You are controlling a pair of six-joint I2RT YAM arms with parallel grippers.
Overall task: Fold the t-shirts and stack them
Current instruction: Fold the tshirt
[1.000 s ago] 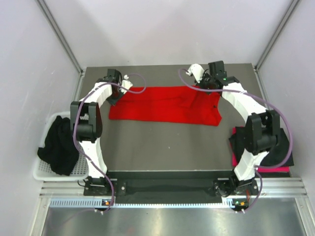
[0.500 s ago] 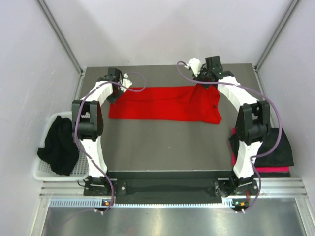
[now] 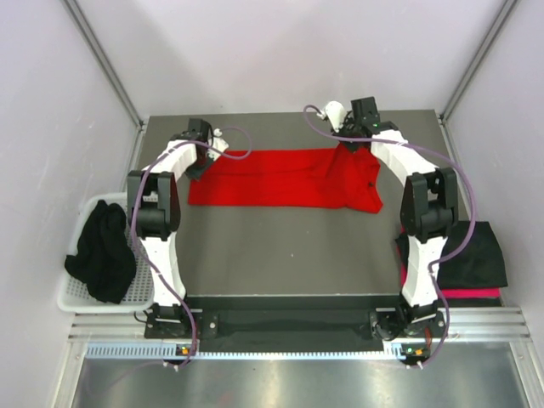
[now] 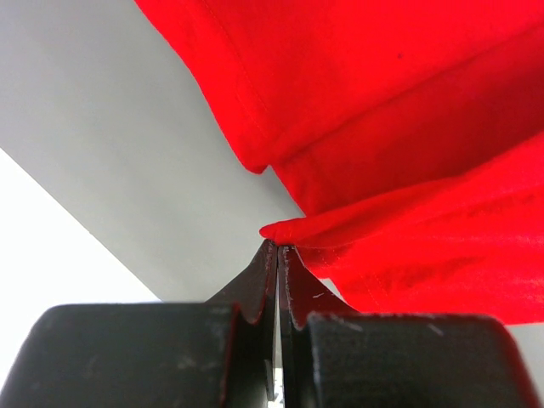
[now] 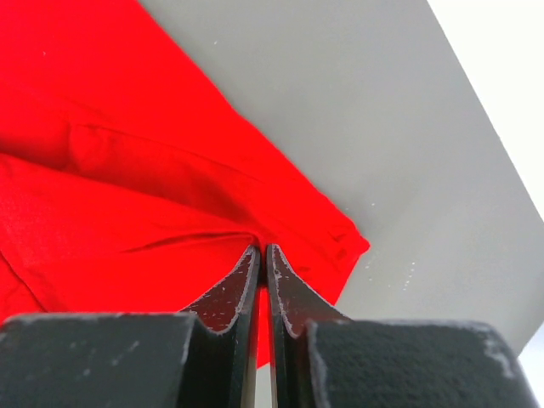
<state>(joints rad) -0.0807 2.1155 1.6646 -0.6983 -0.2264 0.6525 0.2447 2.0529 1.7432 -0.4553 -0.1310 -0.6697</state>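
A bright red t-shirt (image 3: 289, 178) lies spread wide across the far half of the grey table (image 3: 280, 255). My left gripper (image 3: 202, 161) is shut on its far left corner; in the left wrist view the fingertips (image 4: 278, 246) pinch a fold of the red cloth (image 4: 408, 127). My right gripper (image 3: 350, 143) is shut on the shirt's far right edge; in the right wrist view the tips (image 5: 262, 251) pinch the red cloth (image 5: 127, 195) near a corner. Black t-shirts (image 3: 102, 251) lie heaped at the left. A black shirt (image 3: 472, 255) lies on a pinkish-red one (image 3: 459, 293) at the right.
A white mesh basket (image 3: 76, 299) at the table's left edge holds the black heap. The folded stack sits off the table's right edge. Metal frame posts and white walls stand close behind the table's far edge (image 3: 280, 115).
My right gripper has moved toward the far edge, drawing the shirt's far right edge back with it. The left gripper has hardly moved.
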